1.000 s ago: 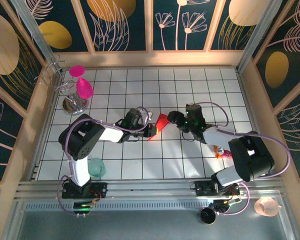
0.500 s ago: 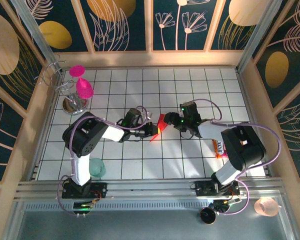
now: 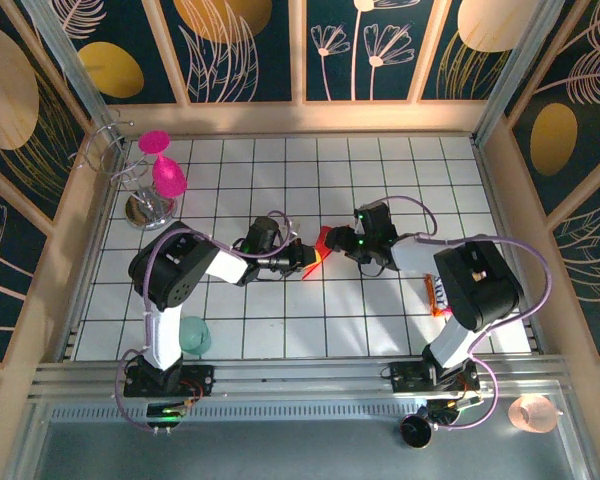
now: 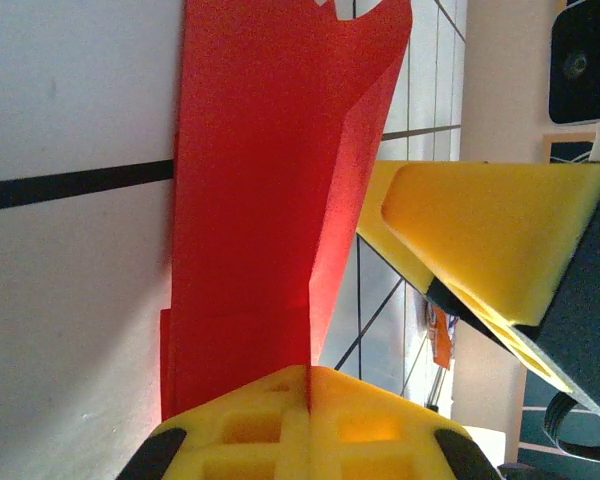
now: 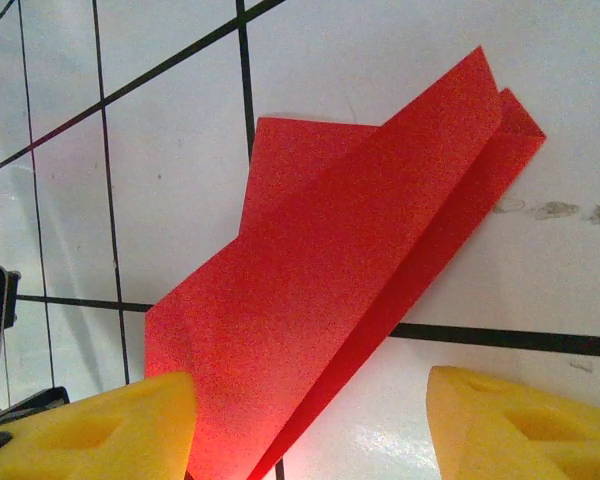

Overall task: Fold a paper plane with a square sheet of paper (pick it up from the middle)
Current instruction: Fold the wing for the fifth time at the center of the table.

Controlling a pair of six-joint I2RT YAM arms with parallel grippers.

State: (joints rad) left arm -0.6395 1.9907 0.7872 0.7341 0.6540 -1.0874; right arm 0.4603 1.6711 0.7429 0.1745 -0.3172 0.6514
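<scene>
Matte red creased paper plane [image 4: 270, 180], pinched in L hand [image 4: 308, 395]

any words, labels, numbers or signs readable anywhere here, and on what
No text here can be read.
Orange packet beside the right arm: light markings, too small and blurred to read.
Red paper: plain, no print.
Wall panels: flower and leaf drawings, no words.

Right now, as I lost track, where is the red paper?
Top view: the red paper is mid-table, pinched by the shut left gripper, open right gripper at its right.
</scene>
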